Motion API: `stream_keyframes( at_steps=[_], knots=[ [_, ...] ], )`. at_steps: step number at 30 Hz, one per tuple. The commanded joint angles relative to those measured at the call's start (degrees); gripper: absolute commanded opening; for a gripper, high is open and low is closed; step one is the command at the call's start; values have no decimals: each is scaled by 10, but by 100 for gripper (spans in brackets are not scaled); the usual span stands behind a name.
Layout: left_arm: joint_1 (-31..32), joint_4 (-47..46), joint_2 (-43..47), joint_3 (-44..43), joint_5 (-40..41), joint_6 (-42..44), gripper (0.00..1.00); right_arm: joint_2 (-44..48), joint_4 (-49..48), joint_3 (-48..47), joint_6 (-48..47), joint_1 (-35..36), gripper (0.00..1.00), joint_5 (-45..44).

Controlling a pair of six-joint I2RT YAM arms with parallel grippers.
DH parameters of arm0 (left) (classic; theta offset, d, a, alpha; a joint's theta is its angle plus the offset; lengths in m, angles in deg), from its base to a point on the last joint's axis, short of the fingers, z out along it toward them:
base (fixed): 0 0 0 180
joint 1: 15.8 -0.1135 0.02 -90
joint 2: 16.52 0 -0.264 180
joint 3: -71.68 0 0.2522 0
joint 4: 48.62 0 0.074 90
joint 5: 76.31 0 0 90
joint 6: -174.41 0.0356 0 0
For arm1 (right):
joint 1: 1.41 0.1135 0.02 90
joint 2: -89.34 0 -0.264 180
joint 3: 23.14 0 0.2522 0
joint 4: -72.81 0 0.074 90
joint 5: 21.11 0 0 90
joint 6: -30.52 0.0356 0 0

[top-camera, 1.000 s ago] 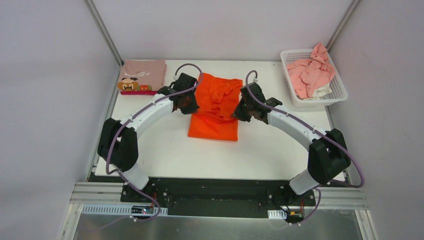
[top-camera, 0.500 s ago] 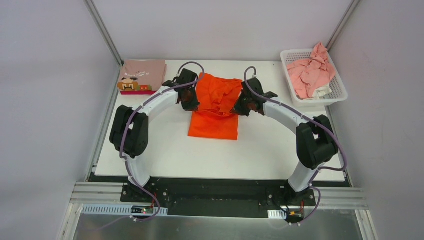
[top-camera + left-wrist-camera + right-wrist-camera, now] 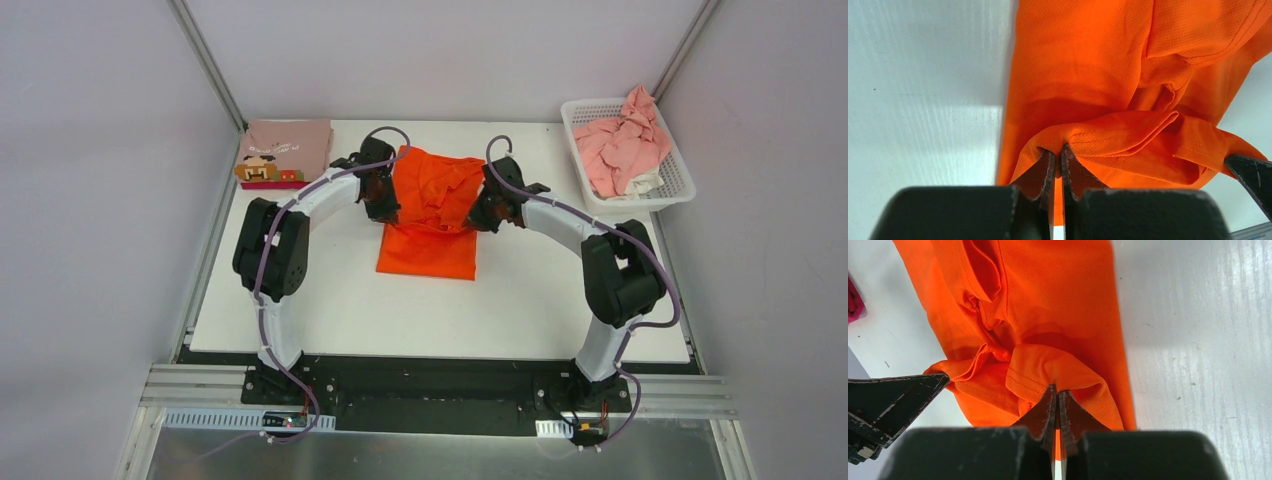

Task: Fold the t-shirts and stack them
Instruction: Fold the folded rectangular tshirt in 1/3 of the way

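Observation:
A bright orange t-shirt (image 3: 430, 215) lies at the table's middle back, its near part flat and its upper layer lifted and bunched. My left gripper (image 3: 385, 207) is shut on the shirt's left hem fold (image 3: 1083, 140); my right gripper (image 3: 478, 215) is shut on the right hem fold (image 3: 1048, 375). Each wrist view shows the jaws pinching orange cloth (image 3: 1088, 60), and the other gripper's fingertip (image 3: 943, 381) shows at the frame's side. A folded dusty-pink t-shirt with a pixel face (image 3: 285, 150) lies at the back left on a magenta one (image 3: 290, 183). Light pink t-shirts (image 3: 620, 140) are crumpled in the basket.
The white lattice basket (image 3: 680, 190) stands at the back right corner. Grey walls close in the table (image 3: 400, 300) on three sides. The arms' bases sit on the black rail (image 3: 430, 385) at the near edge.
Both grippers have lowered the held orange cloth toward the table. Both arms' elbows rose and drew inward.

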Motion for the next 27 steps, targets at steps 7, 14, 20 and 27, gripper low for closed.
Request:
stream_keyframes(
  at_steps=[7,14,20,27],
  knots=[
    [-13,-4,22,-20,-31,17,65,7,8,-38,5,-10,69,-18],
    [-13,-4,131,43,9,8,99,89,24,-8,2,5,99,-21],
    [-12,-4,223,131,28,-7,99,164,22,67,9,32,99,-5],
    [-12,-3,314,242,32,-34,99,230,12,151,34,57,100,35]
  ],
)
